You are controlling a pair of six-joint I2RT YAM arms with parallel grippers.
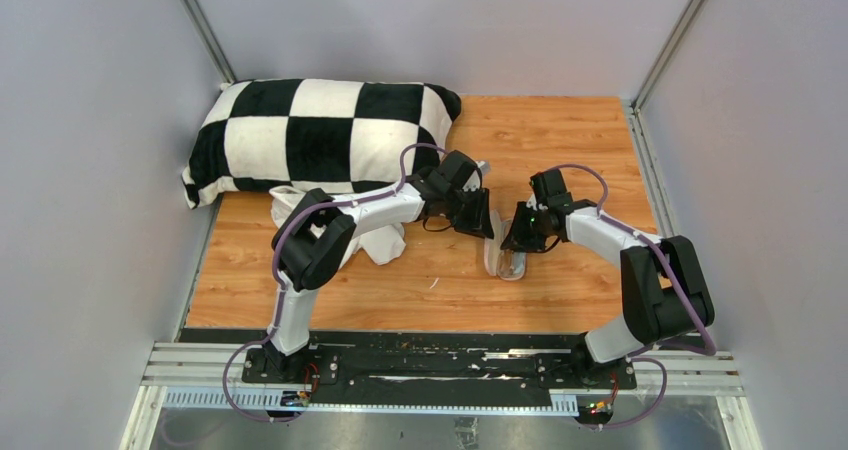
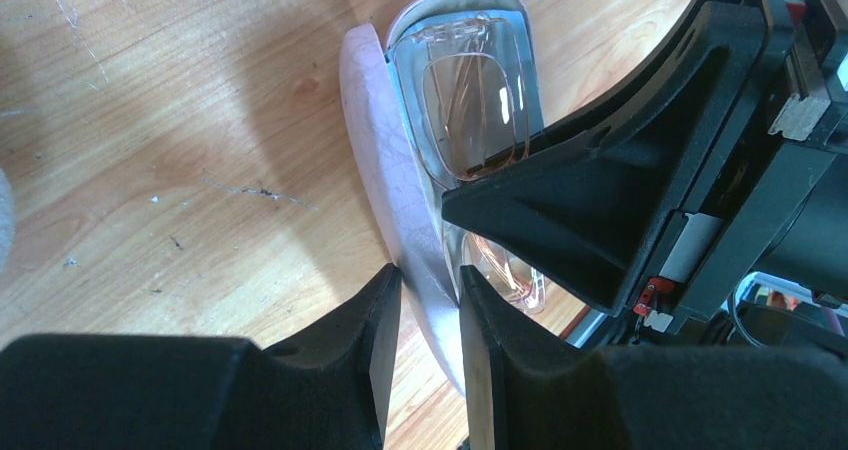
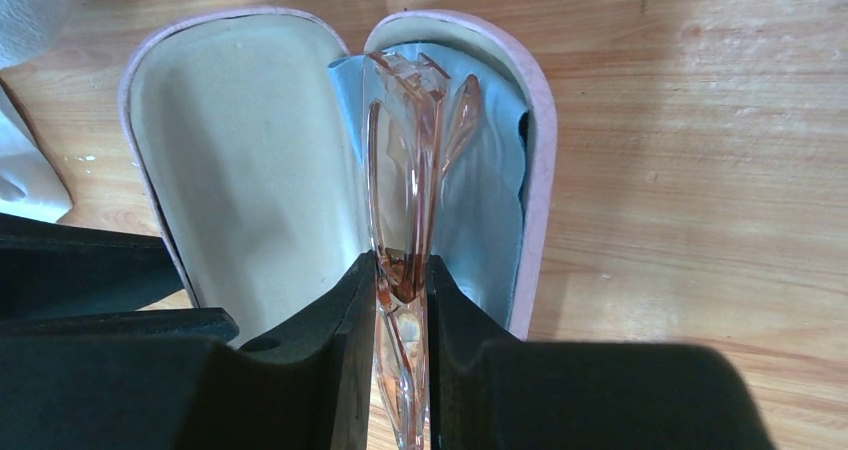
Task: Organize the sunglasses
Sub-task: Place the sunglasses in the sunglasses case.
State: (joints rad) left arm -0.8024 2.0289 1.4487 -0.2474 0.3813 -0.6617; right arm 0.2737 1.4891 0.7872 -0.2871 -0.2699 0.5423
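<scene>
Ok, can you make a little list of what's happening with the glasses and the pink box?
sunglasses: see-through pinkish frame, held on edge at the cloth-lined half
pink case: open on the table, cream inside
blue cloth: lying in one half of the case
left jaws: shut on the case's rim
right jaws: shut on the sunglasses
behind: checkered pillow
</scene>
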